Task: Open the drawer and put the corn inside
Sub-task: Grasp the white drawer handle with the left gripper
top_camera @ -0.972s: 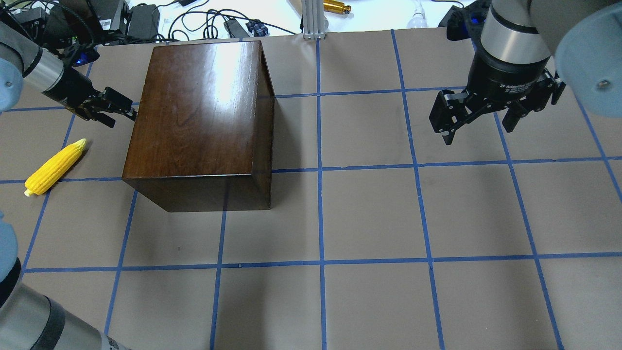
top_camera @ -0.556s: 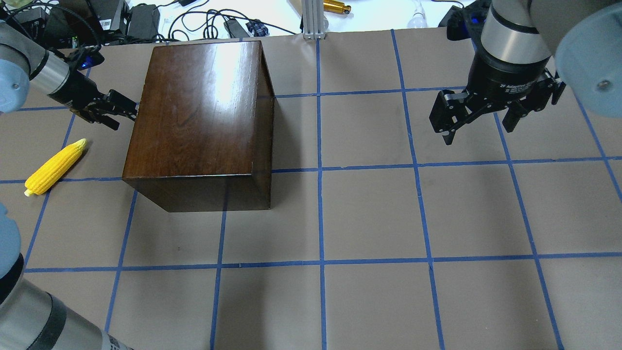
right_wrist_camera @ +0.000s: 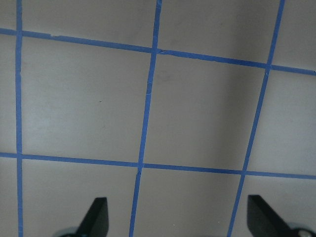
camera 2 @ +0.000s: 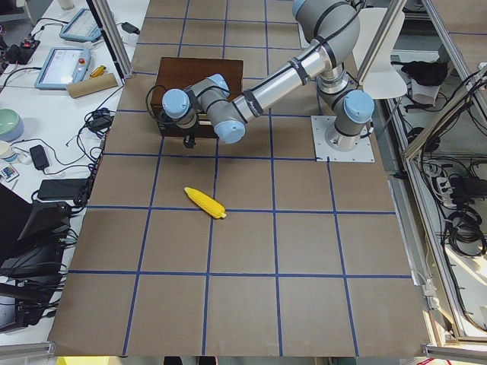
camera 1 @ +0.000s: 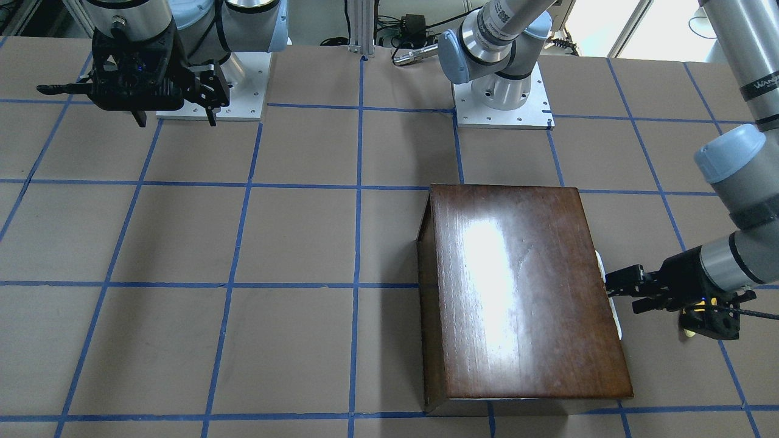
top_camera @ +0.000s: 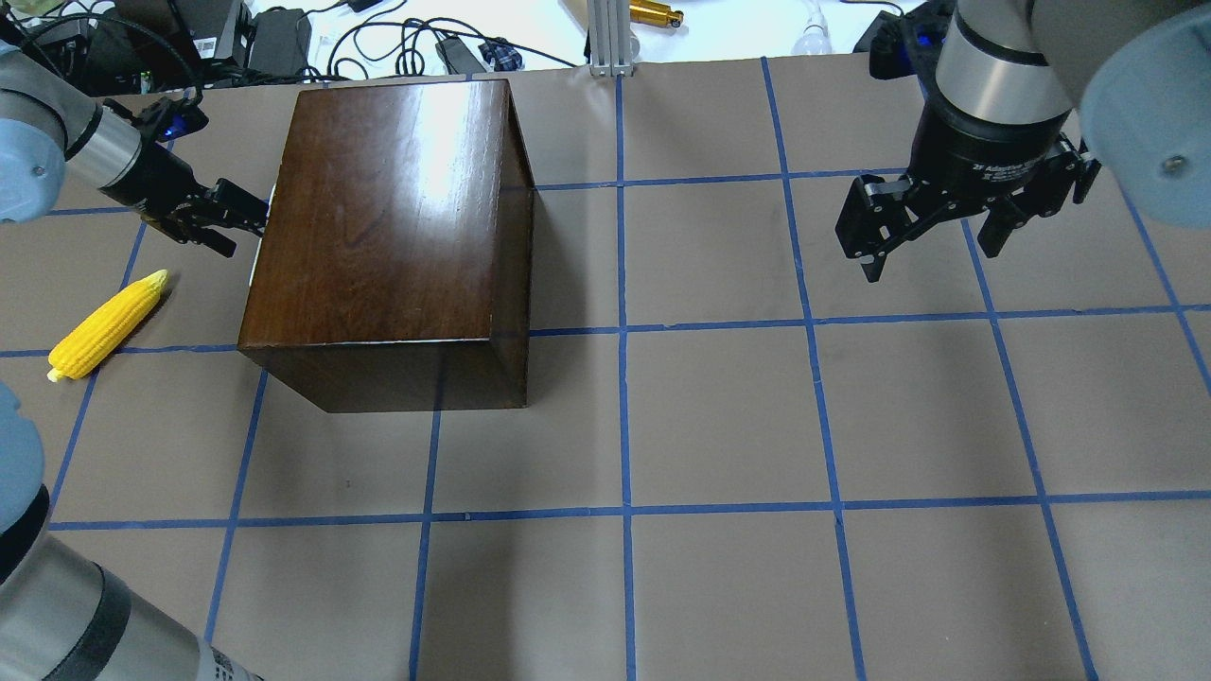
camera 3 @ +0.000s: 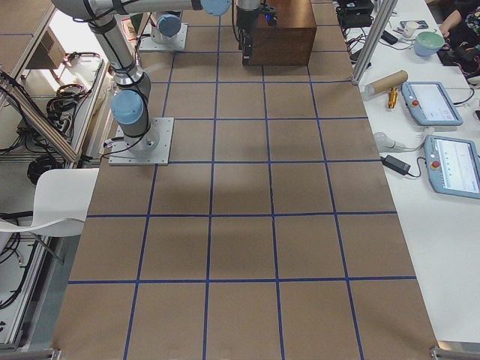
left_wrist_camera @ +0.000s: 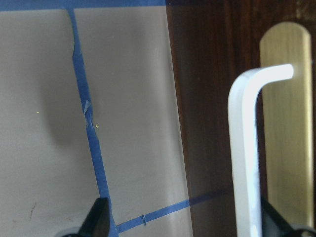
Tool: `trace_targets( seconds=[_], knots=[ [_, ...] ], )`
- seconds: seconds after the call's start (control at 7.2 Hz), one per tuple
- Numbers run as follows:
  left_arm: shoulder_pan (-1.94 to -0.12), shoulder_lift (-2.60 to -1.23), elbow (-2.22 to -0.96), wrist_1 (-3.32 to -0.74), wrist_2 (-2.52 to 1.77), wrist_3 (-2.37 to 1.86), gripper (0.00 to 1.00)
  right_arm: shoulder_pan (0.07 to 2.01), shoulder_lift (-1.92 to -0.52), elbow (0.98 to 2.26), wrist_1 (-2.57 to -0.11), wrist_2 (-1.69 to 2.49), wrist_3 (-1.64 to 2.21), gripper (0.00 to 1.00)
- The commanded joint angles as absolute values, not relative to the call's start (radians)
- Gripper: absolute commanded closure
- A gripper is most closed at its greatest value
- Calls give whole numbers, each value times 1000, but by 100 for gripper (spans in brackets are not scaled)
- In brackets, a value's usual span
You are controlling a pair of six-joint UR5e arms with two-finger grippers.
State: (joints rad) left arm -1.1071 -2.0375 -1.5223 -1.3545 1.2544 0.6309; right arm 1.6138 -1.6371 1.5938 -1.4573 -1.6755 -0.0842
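The glossy dark-brown box [top_camera: 388,208] stands left of centre on the table, right of centre in the front-facing view [camera 1: 523,292]. The drawer's dark front [left_wrist_camera: 212,98] fills the right part of the left wrist view, closed, with a whitish handle [left_wrist_camera: 244,148] over a brass plate [left_wrist_camera: 289,123]. My left gripper [top_camera: 246,230] is open against that face, its fingers on either side of the handle [camera 1: 611,304]. The yellow corn [top_camera: 109,324] lies on the table near the left gripper, apart from it, and shows in the exterior left view [camera 2: 205,203]. My right gripper [top_camera: 932,251] hangs open and empty above the table.
Brown paper with blue tape gridlines [top_camera: 624,426] covers the table. Cables and power bricks [top_camera: 274,38] lie beyond the far edge, with an aluminium post [top_camera: 605,38] at the back middle. The right wrist view shows only bare paper [right_wrist_camera: 158,108].
My left gripper has moved slightly lower beside the box's left face, where a white sliver of the handle now shows. The right arm, corn and box have not moved.
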Motion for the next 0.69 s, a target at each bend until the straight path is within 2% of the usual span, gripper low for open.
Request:
trace_targets(
  seconds=[0.0,0.56],
  knots=[
    [-1104,-2040,-1520,-1355,1256,632,0,1614,-1637,1594,-1457,-1677,-83,0],
    [-1077,-2039,-1526,-1353,1266,634,0,1614,-1637,1594,-1457,-1675,-84,0]
  ],
)
